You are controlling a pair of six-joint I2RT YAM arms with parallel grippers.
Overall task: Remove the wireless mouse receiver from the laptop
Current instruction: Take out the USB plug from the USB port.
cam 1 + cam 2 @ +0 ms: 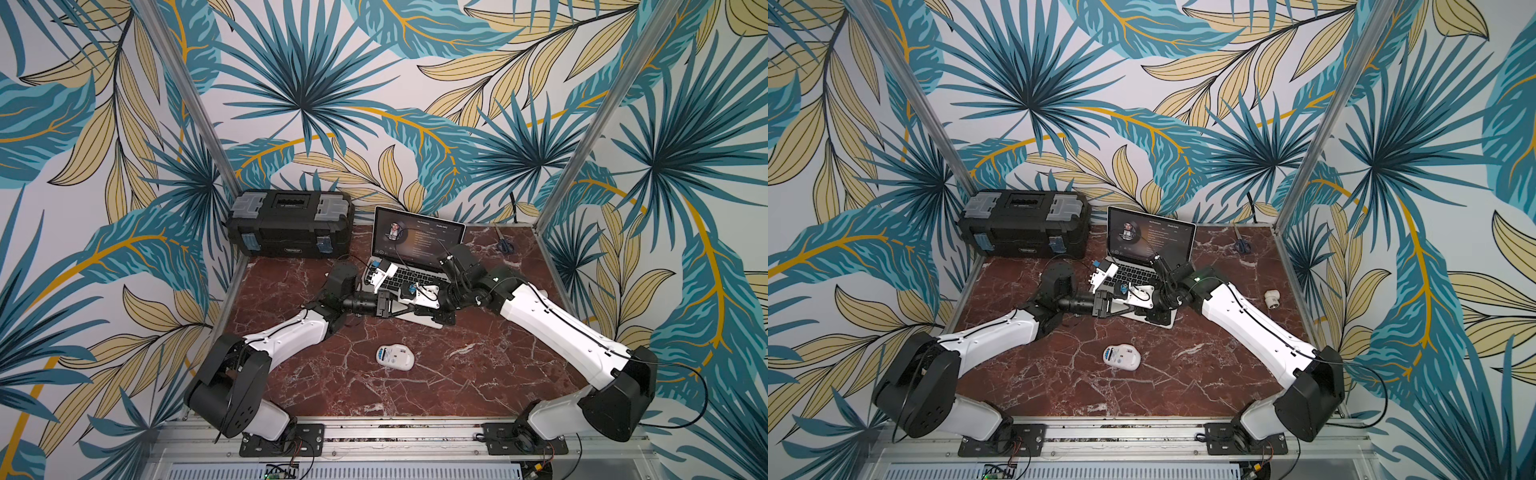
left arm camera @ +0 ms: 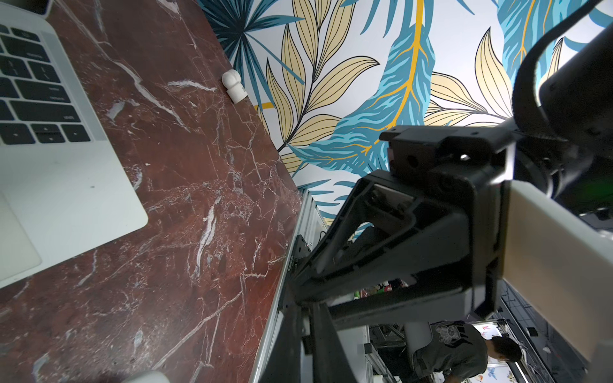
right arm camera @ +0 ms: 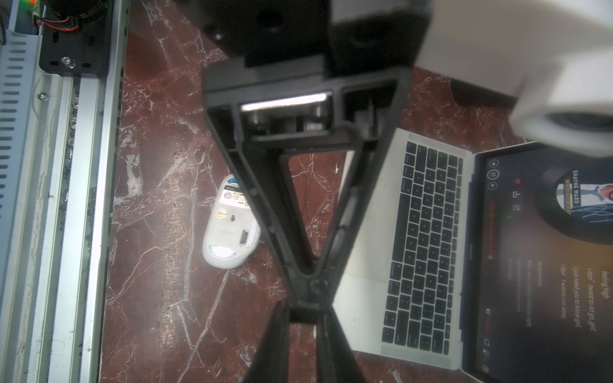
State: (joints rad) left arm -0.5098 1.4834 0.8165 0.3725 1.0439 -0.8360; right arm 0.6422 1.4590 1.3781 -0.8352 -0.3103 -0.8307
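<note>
Red marble counter (image 1: 478, 374). Nearest front edge: white mouse (image 1: 395, 356), belly up, alone. Behind it, two arms reach in from either side, meeting above front part of laptop (image 1: 415, 239). Right fingers (image 3: 272, 212) pinched together at ends. Left fingers (image 3: 275, 348) narrow, closed onto small dark piece (image 3: 303, 315) at ends of right fingers; cannot tell what piece is. Laptop open, screen lit, far centre of counter. Black toolbox (image 1: 291, 222) just beside it, back left corner. Scissors (image 1: 504, 245) near back right corner.
</note>
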